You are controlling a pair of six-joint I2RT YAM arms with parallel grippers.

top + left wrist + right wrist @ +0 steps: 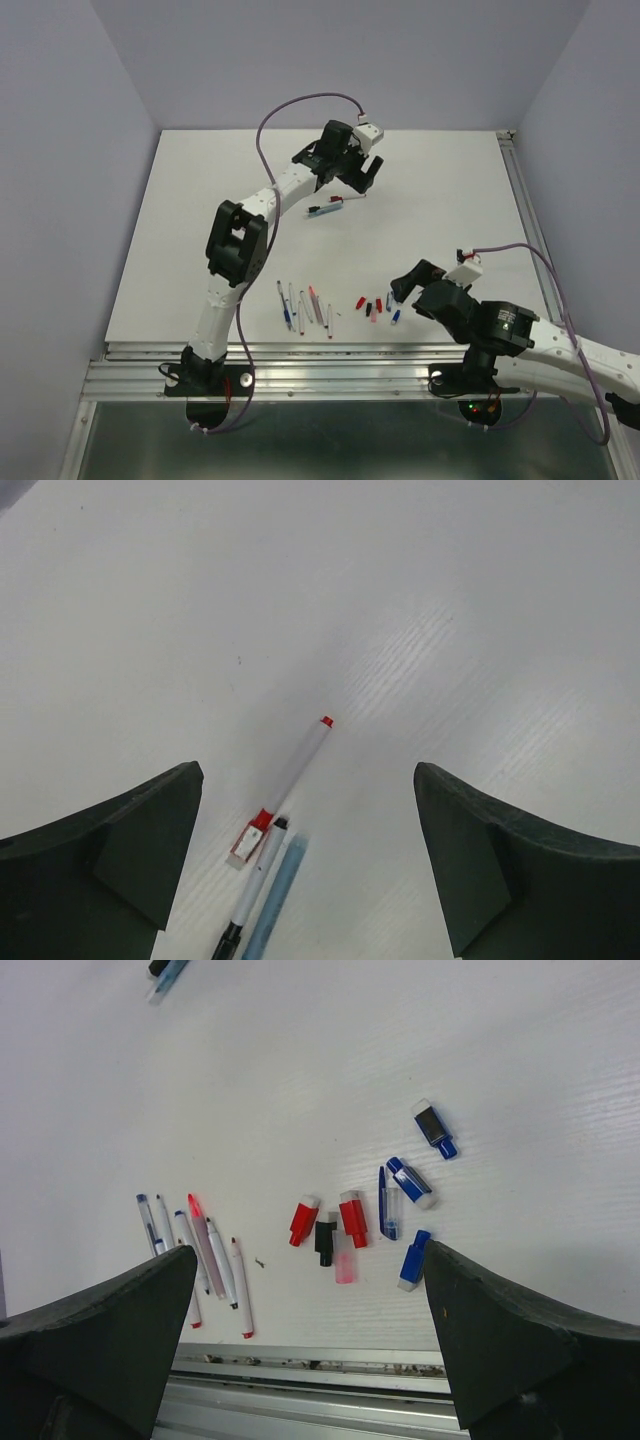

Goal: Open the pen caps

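1. Mostly done, as I judge it. Eight loose pen caps (352,1218) in red, black, pink and blue lie scattered close to the near edge of the surface (430,200), right of its middle.
2. Just left of them, along the same edge, lies a row of bare pen barrels (210,1255) with their tips exposed.
3. What is left sits toward the far edge, about mid-width. A white pen (295,770) there appears to have its red cap (250,840) still on.
4. Beside it lie a black-tipped pen (258,875) and a light blue barrel (282,885). Both run out of my wrist view, so I cannot tell whether either is capped.
5. My left claw (307,767) hangs over that far group, released, fingers spread wide, grasping nothing.
6. My right claw (310,1248) hovers over the loose caps, likewise released and empty.
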